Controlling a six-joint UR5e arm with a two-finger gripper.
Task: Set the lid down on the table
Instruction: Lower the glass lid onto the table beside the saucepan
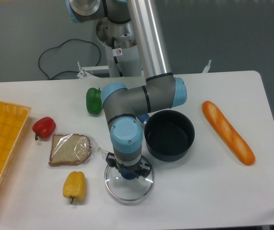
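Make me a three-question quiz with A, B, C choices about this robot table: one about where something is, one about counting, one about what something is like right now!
1. Where is the long orange baguette?
A. right of the dark round pot
B. on the yellow grid tray
C. inside the pot

2. How many peppers lie on the white table?
A. one
B. three
C. five

3. The pot is
A. covered
B. open and empty
C. full of bread

Answers: 1 A, the baguette lies on the table to the pot's right. 2 B, there is a red pepper, a green pepper and a yellow pepper. 3 B, its round glass lid is down beside it, under the gripper.
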